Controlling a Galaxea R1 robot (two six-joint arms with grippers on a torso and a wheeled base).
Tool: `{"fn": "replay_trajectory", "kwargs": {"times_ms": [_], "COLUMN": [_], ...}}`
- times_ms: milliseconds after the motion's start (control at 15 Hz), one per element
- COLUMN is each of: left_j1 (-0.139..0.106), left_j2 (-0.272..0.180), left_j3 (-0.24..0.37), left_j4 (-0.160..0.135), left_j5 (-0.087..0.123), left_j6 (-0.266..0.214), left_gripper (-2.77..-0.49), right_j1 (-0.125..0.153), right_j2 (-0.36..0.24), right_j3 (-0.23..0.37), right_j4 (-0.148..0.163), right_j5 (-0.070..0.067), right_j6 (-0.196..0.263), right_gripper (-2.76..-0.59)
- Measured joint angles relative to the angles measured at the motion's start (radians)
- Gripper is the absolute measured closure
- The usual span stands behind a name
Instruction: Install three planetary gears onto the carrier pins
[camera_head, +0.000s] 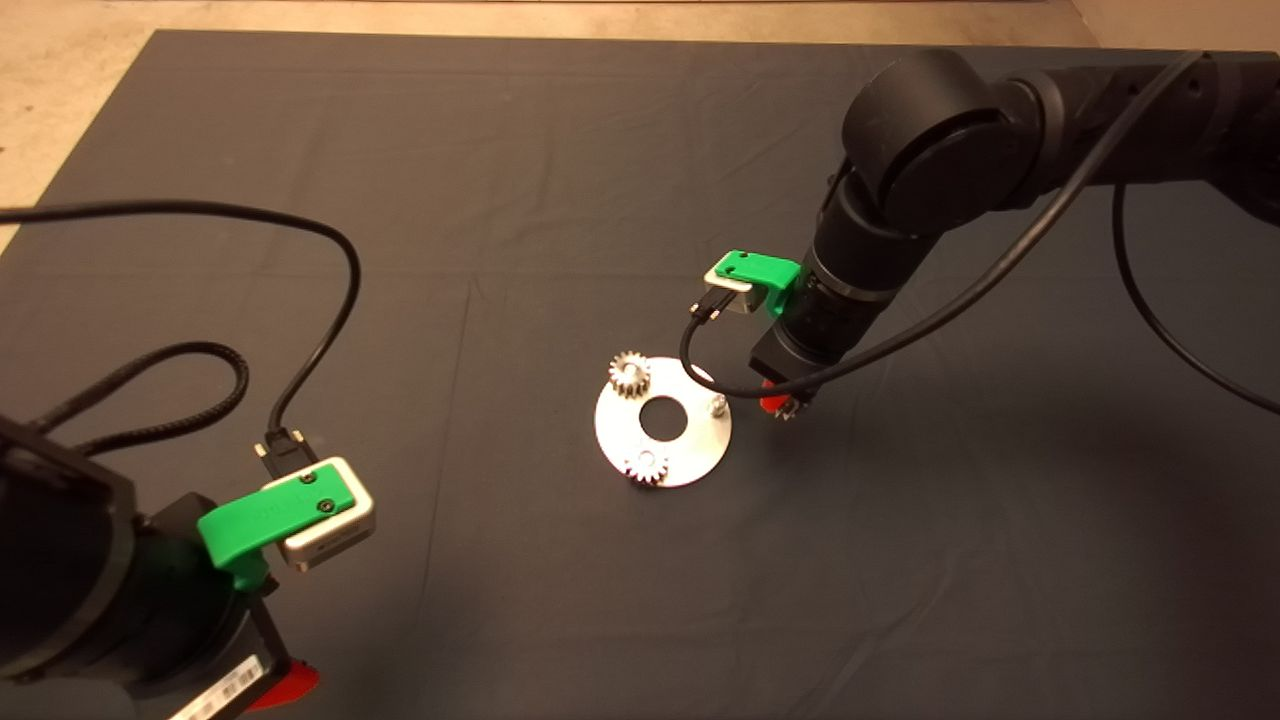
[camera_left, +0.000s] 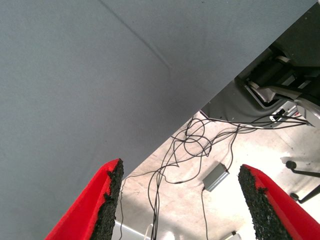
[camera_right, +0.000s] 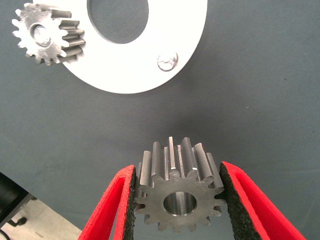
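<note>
Gear three is the job in hand. Two gears are already on the disc (camera_head: 700, 445): one (camera_head: 630, 374) on the side toward the mat's far edge, one (camera_head: 646, 466) on the side toward the near edge. The third pin (camera_head: 717, 405), on the side facing the mat's right edge, stands bare.

Your right gripper (camera_head: 783, 402) sits just beside the disc's right rim, well above the mat (camera_head: 400, 200). Its fingers (camera_right: 117, 200) are clamped on the last gear (camera_right: 179, 197), pads on opposite sides of the teeth. From the wrist view the hole is open and unobstructed, axis roughly upright.

Next move, as I read it: the gear is off the disc, beside it rather than over it. Slide it in over the bare pin, line the hole up with the pin tip, lower straight down, then release. Keep it level; a tilt will likely jam it on the pin.

What's around:
- Black cable (camera_head: 740, 385) off the right wrist camera loops low over the disc's right rim, very near the bare pin. It could snag or block your head view of the pin.
- The seated gears are apart from the bare pin, so I judge there's no clash on the way in.

Left gripper (camera_left: 180, 205) is parked over the mat's near-left corner, fingers partly open, nothing between them. Its wrist view shows only the mat edge, floor cables and a small grey box. Leave it there.
</note>
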Motion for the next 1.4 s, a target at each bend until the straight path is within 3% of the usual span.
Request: {"fn": "replay_trajectory", "kwargs": {"times_ms": [467, 733, 800, 1067, 1400], "left_j1": [0.0, 0.0, 0.0, 0.0, 0.0], "left_j2": [-0.006, -0.011, -0.012, -0.019, -0.026], "left_j3": [-0.009, -0.014, -0.016, -0.02, -0.02], "left_j4": [-0.002, -0.002, -0.003, -0.002, -0.003], "left_j5": [0.0, 0.001, 0.0, 0.001, 0.0], "left_j6": [-0.016, -0.017, -0.017, -0.018, -0.018], "left_gripper": [-1.6, -1.6, -1.6, -1.6, -1.6], "right_j1": [-0.001, -0.018, -0.022, -0.051, -0.064], "right_j2": [0.025, 0.048, 0.048, 0.048, 0.053], "right_j3": [0.017, 0.0, -0.012, -0.057, -0.109], "right_j4": [0.0, -0.016, -0.021, -0.069, -0.137], "right_j5": [-0.005, 0.002, -0.001, 0.0, -0.001], "right_j6": [0.008, 0.007, 0.006, -0.031, -0.073], "right_gripper": [-1.05, -1.05, -1.05, -1.05, -1.05]}}
